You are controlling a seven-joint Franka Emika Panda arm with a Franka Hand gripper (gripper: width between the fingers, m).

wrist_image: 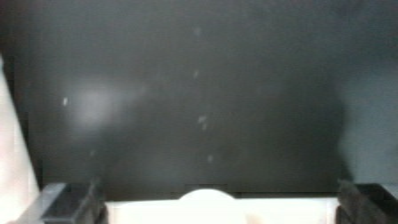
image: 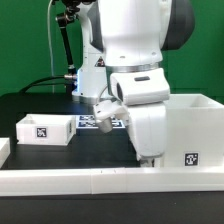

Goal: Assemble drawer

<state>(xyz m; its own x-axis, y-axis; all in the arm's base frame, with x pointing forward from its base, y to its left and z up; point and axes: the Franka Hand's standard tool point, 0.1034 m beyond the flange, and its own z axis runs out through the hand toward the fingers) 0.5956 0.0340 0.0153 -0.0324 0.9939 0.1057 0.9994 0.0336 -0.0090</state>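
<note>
The drawer (image: 45, 130), a small low white tray-box with a square tag on its side, stands on the black table at the exterior view's left. The arm reaches down in the middle, and my gripper (image: 148, 156) hangs low just behind the white front rail (image: 90, 180), well to the right of the drawer and close beside the big box. In the wrist view my gripper (wrist_image: 217, 206) is open, its dark fingers (wrist_image: 71, 204) wide apart. A blurred white surface (wrist_image: 214, 213) with a rounded bump fills the gap between them. I cannot tell what it is.
The larger, taller white box (image: 192, 130) with one tag stands at the exterior view's right, next to the gripper. The marker board (image: 98, 122) lies behind the arm. A white edge (wrist_image: 11, 150) shows at one side of the wrist view.
</note>
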